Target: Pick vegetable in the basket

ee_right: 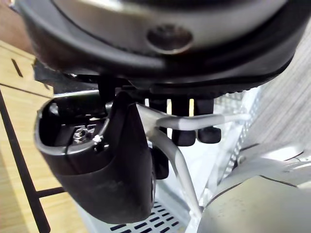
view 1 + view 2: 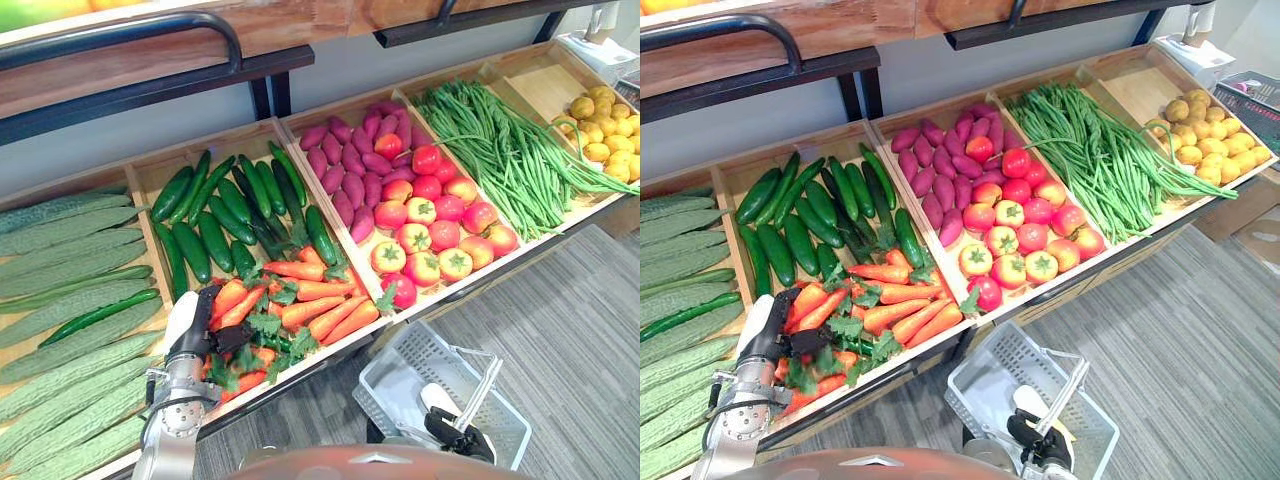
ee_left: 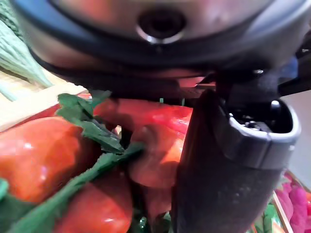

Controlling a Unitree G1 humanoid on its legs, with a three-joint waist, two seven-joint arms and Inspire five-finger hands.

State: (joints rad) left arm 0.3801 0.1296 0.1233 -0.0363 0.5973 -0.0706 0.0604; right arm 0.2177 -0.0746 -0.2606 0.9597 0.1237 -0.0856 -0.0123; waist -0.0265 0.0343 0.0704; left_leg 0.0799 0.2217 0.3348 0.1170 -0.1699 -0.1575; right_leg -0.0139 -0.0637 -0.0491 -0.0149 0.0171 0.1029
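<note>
Orange carrots [image 2: 310, 300] with green leaves fill the front half of a wooden bin. My left hand [image 2: 195, 335] reaches down into their left end. In the left wrist view its thumb [image 3: 228, 160] presses against a carrot [image 3: 155, 155], and the hand is closed on it among the leaves. A pale grey plastic basket [image 2: 378, 385] hangs low in front of the stand. My right hand [image 2: 445, 425] is shut on the basket's handle [image 1: 194, 121], its fingers [image 1: 189, 136] curled round the bar. I can see nothing lying in the basket.
Cucumbers [image 2: 215, 225] lie behind the carrots. Bitter gourds [image 2: 70, 300] fill the left bin. To the right are purple vegetables [image 2: 350, 165], tomatoes [image 2: 430, 225], green beans [image 2: 500, 150] and yellow fruit [image 2: 605, 130]. A dark shelf rail [image 2: 130, 40] runs overhead. Grey carpet [image 2: 570, 330] lies below.
</note>
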